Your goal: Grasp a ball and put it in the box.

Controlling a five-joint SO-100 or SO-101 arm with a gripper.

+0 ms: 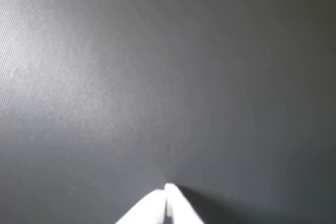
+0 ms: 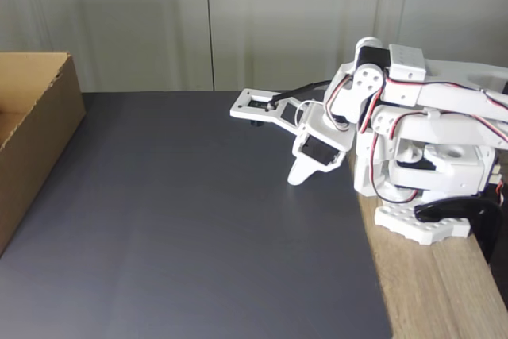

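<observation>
My hand (image 2: pixel 296 176) is folded back near my base at the right of the fixed view, tips just above the dark mat (image 2: pixel 198 220). In the wrist view my fingertips (image 1: pixel 169 195) are pressed together, cut off at the bottom edge. The box (image 2: pixel 36 129) stands at the far left, partly out of frame, its inside mostly hidden.

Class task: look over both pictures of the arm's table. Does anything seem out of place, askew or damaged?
Nothing stands out. The arm sits folded at the mat's right side in the fixed view, the gripper low over the mat with jaws together. The box stands upright at the left edge, undamaged, and no spill or scuff marks the mat.
</observation>
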